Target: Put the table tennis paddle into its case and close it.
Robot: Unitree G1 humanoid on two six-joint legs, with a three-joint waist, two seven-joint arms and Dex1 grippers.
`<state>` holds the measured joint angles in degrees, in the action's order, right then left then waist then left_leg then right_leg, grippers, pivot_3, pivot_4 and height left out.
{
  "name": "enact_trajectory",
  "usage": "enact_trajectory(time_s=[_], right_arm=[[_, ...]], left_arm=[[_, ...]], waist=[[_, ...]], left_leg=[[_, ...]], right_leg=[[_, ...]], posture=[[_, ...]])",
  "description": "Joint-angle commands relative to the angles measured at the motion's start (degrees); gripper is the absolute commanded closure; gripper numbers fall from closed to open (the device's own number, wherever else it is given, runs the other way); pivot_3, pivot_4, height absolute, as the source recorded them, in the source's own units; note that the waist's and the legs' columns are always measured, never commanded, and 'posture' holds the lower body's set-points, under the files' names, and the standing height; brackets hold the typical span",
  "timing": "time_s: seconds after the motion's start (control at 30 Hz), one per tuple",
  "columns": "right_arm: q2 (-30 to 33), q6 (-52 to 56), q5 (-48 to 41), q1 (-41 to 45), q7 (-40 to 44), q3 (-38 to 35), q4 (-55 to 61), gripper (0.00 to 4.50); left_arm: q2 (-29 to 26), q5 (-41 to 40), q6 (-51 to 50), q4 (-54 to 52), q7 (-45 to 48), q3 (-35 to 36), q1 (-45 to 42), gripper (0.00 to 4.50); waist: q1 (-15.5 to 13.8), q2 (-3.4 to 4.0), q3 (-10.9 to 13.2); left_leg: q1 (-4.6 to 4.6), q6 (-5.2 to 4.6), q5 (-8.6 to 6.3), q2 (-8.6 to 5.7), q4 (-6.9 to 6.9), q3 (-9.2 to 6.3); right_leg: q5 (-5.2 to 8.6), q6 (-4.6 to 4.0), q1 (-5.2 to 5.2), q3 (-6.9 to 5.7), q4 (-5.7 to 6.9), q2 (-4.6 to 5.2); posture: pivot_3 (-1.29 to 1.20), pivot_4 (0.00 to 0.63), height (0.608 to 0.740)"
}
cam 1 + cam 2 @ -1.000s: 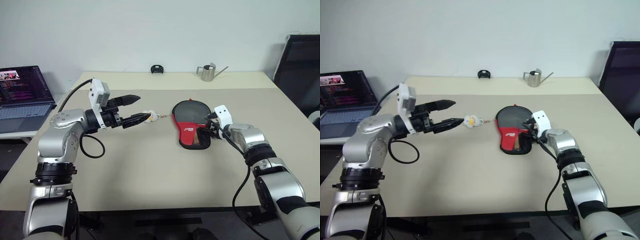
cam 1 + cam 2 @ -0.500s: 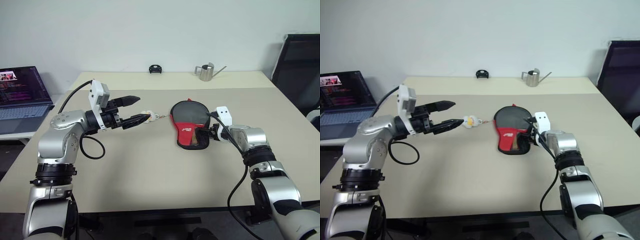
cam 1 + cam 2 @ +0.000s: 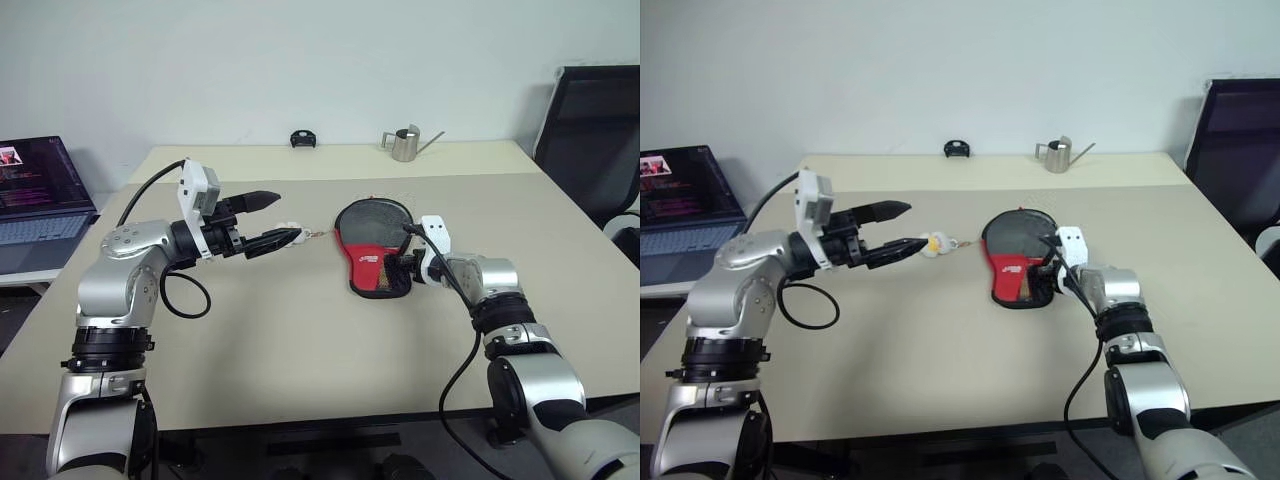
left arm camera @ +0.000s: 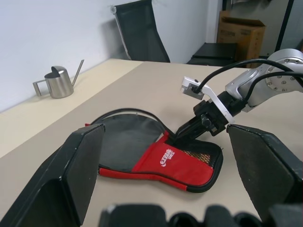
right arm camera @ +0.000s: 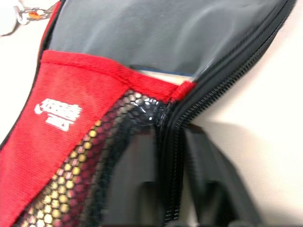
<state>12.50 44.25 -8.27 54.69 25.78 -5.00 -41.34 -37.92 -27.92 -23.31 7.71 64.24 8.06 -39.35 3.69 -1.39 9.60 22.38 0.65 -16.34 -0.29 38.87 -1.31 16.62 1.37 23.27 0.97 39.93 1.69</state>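
Case (image 3: 374,258) lay flat mid-counter (image 3: 300,350), round end at 12 o'clock, mesh pocket end at 6. Paddle not separately visible; can't tell if it was inside. Right end effector (image 3: 400,270) sat at the case's 4 o'clock edge, fingers pinched on the zipper edge by the pocket. Left end effector (image 3: 275,220) hovered at the case's 9 o'clock, fingers spread, holding nothing.

Right gripper (image 3: 402,272) has stayed at the handle end of the case (image 3: 372,245), by the mesh pocket. Its fingers (image 5: 199,184) were apart a second ago; now they're pinched on the case's zipper edge. The wrist has also rolled slightly.
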Motion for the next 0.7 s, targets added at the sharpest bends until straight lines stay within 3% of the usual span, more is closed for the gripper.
enact_trajectory(time_s=[0.03,0.33,0.7], right_arm=[[-1.2,1.0,0.3,-0.6,-0.4,1.4,-1.2,4.49],[-1.3,5.1,-1.1,-0.5,-1.7,-0.1,2.1,4.49],[-0.1,22.4,-6.4,-2.5,-4.2,-3.6,21.8,4.49]], left_arm=[[-0.4,0.0,1.1,-0.1,0.0,0.3,-0.2,0.0],[-2.6,0.3,0.5,-0.7,1.4,0.6,3.0,0.0],[-8.4,-1.0,-1.7,-3.3,6.3,0.7,9.2,0.0]], waist=[[0.0,0.0,0.0],[0.0,0.01,0.0],[-0.5,0.04,0.0]], left_leg=[[0.0,0.0,0.0,0.0,0.0,0.0],[-0.02,0.0,0.0,0.01,-0.01,0.0],[0.5,0.0,0.0,0.0,-0.09,-0.03]], right_leg=[[0.0,0.0,0.0,0.0,0.0,0.0],[0.0,-0.01,0.0,0.0,0.01,0.0],[0.0,-0.02,0.45,-0.04,-0.08,0.03]], posture=[[0.0,0.15,0.74],[0.0,0.15,0.74],[0.0,0.15,0.74]])
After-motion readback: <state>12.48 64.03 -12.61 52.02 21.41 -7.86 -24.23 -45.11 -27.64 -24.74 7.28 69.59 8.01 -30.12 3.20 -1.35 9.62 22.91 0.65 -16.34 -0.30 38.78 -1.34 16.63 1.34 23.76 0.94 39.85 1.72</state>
